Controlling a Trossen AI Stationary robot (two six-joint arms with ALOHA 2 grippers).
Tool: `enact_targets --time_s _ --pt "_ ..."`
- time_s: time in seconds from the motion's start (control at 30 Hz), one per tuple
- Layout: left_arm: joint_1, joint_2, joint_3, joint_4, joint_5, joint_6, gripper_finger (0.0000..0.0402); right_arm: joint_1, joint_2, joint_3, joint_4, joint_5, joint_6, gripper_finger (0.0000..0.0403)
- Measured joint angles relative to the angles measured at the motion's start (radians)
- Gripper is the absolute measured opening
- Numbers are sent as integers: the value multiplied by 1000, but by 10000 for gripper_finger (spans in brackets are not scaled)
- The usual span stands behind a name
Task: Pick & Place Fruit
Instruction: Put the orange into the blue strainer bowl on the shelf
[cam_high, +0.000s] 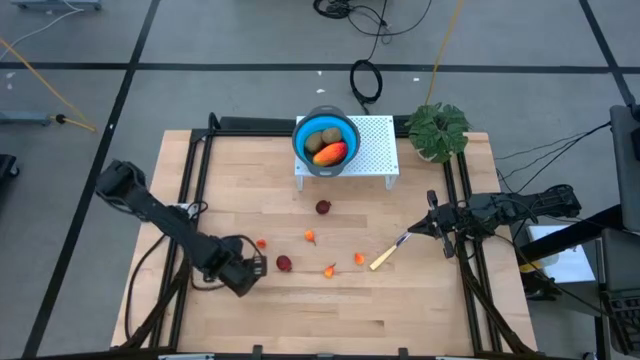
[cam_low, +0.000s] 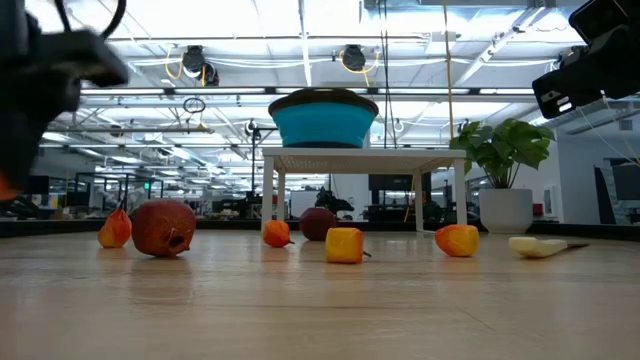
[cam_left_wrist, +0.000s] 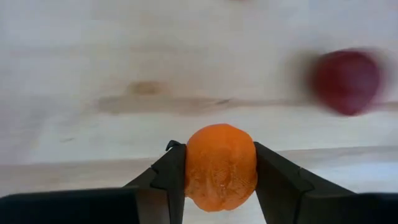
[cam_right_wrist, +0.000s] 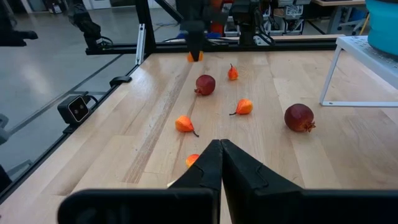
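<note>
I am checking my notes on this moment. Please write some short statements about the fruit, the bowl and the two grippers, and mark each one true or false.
1. The left gripper is shut on a small orange fruit. True.
2. The blue bowl is empty. False: it holds two brownish-green ovals and a red-orange piece.
3. The right gripper is shut and holds nothing. True.
4. Both dark red balls are in the bowl. False: they lie on the table.
</note>
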Motion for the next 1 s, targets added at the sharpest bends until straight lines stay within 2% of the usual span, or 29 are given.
enact_targets --time_s 0.27,0.43,0.53,0.7,0.83,1.0 --pt "2 -134 15 77 -366 108 148 0 0 0 0 0 0 0" --pt "5 -170 16 256 -591 319 148 0 0 0 0 0 0 0" --pt "16 -170 16 395 -676 485 148 0 0 0 0 0 0 0" --pt "58 -170 16 651 -706 812 148 0 0 0 0 0 0 0" --pt "89 -170 16 888 -698 1138 147 0 0 0 0 0 0 0" --pt "124 -170 16 1179 -570 1571 148 0 0 0 -1 0 -1 0"
